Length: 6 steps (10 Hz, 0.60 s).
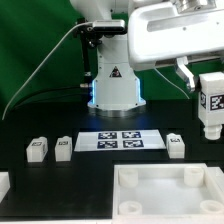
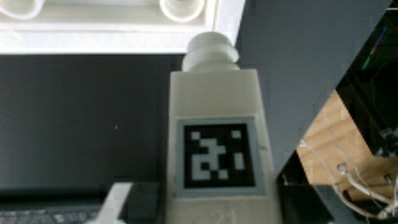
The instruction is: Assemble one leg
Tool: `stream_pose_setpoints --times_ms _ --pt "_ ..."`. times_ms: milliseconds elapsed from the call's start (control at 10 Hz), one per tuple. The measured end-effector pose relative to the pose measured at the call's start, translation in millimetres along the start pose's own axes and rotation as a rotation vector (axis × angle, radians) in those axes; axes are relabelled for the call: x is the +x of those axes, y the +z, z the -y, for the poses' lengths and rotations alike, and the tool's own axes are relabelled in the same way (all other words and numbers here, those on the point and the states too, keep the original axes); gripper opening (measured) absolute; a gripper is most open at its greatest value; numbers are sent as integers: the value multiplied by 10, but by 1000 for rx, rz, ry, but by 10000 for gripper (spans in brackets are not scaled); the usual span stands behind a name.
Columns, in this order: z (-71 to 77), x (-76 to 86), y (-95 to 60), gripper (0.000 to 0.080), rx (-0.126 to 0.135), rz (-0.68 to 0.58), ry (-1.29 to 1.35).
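My gripper is at the exterior view's right, raised above the table, shut on a leg, a white chunky block with a black-and-white tag, hanging down from the fingers. In the wrist view the same leg fills the middle, tag facing the camera, its rounded peg end pointing away toward the large white panel. Three more legs lie on the black table: two at the exterior view's left and one right. The large white tray-like panel lies at the front.
The marker board lies flat mid-table before the robot's white base. A white part edge shows at the front of the exterior view's left. A green curtain hangs behind.
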<state>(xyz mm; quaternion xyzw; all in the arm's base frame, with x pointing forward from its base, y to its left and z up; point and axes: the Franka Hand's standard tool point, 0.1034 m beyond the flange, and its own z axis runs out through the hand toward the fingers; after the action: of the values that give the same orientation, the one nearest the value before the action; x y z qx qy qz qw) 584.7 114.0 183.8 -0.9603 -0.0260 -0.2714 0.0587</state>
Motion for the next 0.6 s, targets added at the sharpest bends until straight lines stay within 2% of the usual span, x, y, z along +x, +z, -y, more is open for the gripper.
stream_pose_setpoints --times_ms 400,600 --pt "-19 27 22 292 -1 -24 -6" --pt "-73 152 204 292 -4 -106 -7"
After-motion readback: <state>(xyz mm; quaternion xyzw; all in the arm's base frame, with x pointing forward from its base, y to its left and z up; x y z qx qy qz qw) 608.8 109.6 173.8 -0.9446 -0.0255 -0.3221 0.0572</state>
